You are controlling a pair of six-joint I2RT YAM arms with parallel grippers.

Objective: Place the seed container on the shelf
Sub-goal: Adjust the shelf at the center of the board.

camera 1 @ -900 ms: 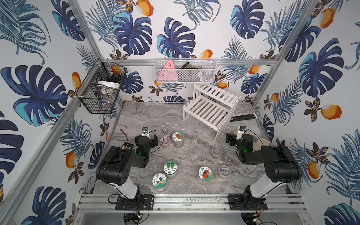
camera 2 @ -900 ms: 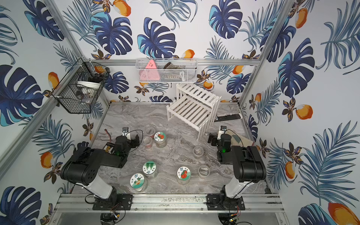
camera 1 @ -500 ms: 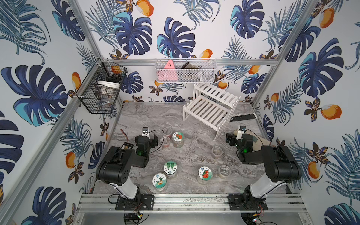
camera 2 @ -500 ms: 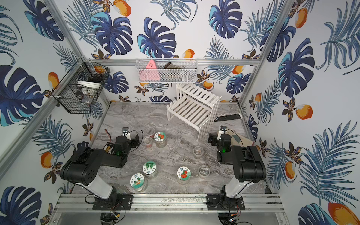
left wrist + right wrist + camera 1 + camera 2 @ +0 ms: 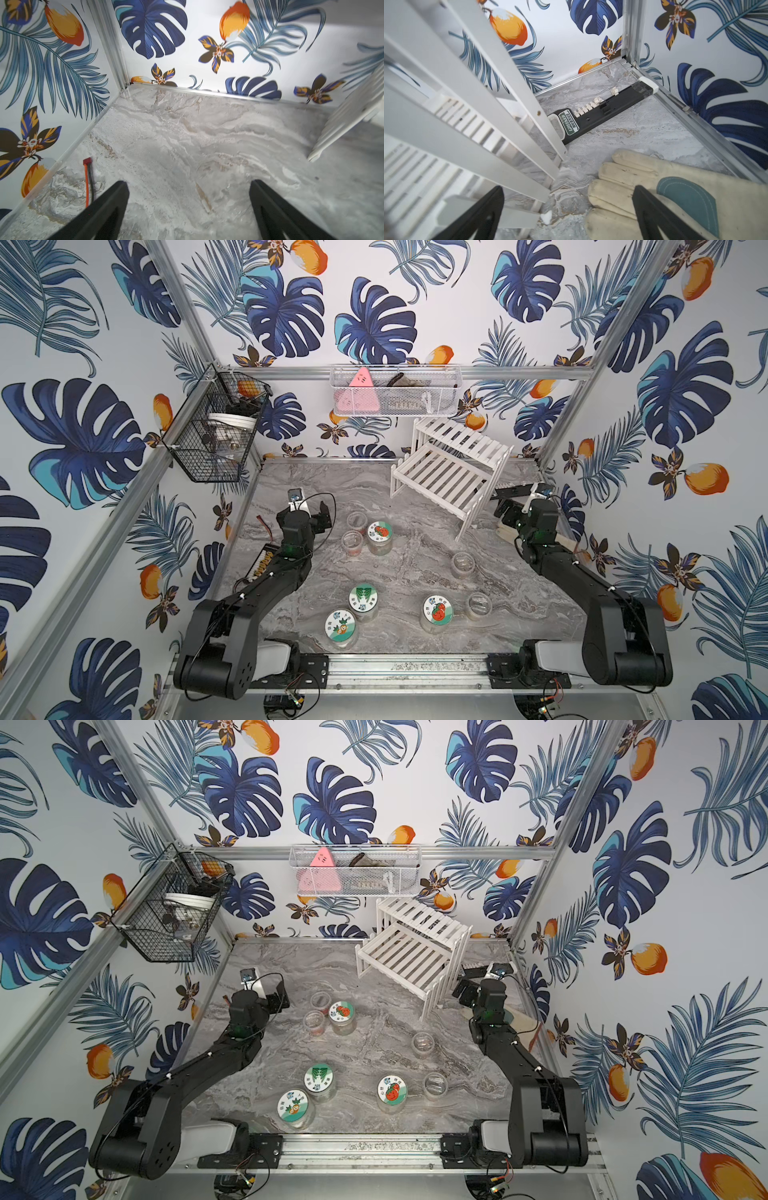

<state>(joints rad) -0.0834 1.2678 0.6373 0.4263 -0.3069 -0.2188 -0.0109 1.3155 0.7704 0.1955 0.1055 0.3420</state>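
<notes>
Seed containers (image 5: 379, 537) all sit on the worktop (image 5: 415, 572), shelf (image 5: 440, 479) is bare. Left pincer (image 5: 188, 182) and right pincer (image 5: 568, 188) both gape wide, empty-handed.

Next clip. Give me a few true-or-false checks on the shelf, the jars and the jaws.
Four jars on the table have picture lids. True.
The shelf holds a jar. False: both tiers are bare.
The jaws of the left gripper clamp a jar. False: they are open and empty.
The jaws of the right gripper are open. True.
A glove lies on the shelf's top tier. False: the glove lies on the table beside the shelf.
</notes>
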